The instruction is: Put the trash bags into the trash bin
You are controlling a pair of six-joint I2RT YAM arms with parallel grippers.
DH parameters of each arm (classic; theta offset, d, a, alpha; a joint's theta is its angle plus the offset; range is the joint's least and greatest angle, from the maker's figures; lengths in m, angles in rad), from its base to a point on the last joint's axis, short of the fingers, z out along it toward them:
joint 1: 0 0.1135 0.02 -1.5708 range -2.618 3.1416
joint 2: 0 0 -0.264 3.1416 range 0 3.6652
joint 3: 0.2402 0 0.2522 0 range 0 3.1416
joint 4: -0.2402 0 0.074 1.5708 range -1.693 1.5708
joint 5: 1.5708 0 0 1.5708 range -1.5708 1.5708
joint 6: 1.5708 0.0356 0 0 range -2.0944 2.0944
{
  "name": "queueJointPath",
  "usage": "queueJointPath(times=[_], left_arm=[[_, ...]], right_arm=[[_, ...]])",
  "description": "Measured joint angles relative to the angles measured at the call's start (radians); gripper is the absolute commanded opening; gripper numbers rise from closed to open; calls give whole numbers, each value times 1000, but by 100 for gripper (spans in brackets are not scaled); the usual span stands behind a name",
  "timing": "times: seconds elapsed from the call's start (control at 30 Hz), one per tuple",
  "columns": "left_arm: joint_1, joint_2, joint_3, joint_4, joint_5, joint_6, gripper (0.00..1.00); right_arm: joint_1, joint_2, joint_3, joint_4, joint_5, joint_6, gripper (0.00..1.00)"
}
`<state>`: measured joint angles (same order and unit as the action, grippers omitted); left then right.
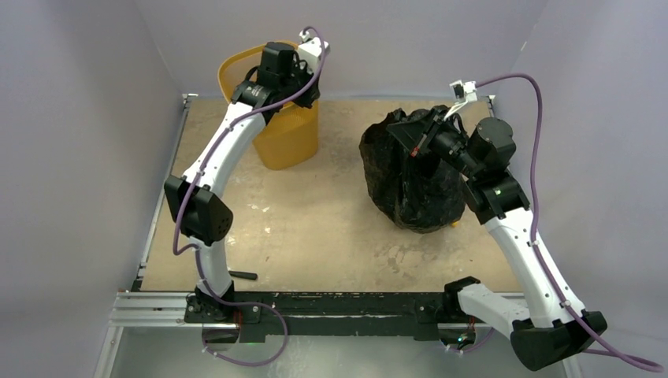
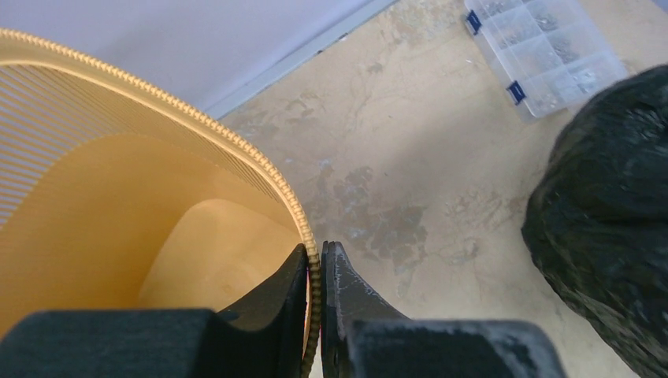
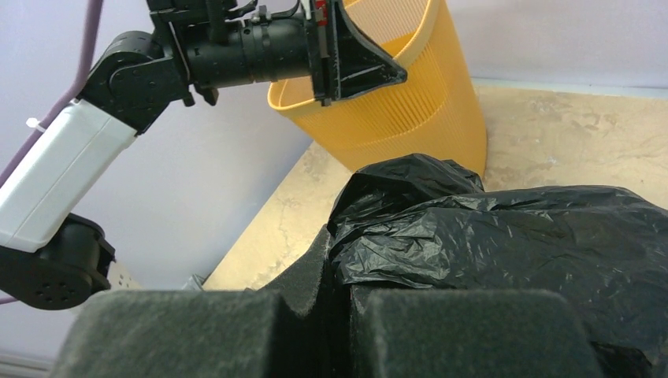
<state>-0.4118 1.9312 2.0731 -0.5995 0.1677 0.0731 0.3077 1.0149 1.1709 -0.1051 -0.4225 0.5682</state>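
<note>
The orange bin [image 1: 287, 138] stands at the far left of the surface [image 1: 315, 220], close to the back wall [image 1: 394, 39]. Its sides are made of thin little lines, like a net. The left arm [image 1: 228, 150] reaches up to it. The left pincer [image 2: 315, 253] is squeezed tight on the rim [image 2: 236, 150] of the bin, with one finger inside and one finger outside (the bumpy edge runs right between them). You can look down into the bin from there, and only its orange inside shows.

The bag [image 1: 410, 181] is black, shiny and full of wrinkles. It is a big lump on the right side of the surface, well apart from the bin. It is not in the bin. The right arm [image 1: 528, 252] bends over it from the right. The right pincer [image 3: 337, 264] has soft black pads, and they are pinched shut on a fold at the top of the bag. The rest of the bag bulges out to the side of the pads.

A clear box [image 2: 543, 51] with small parts in it lies flat on the surface near the back wall, just behind the bag.
</note>
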Motion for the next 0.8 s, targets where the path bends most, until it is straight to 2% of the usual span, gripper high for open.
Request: queueJointPath(times=[0.53,0.8], left_arm=[[-8,-151,-143,-132,234,28,0],[-116,-237,-211,-188,276,59,0]], right_arm=[[0,-18,-16,39,41,28,6],[0,-70,-16,90,93,50,6]])
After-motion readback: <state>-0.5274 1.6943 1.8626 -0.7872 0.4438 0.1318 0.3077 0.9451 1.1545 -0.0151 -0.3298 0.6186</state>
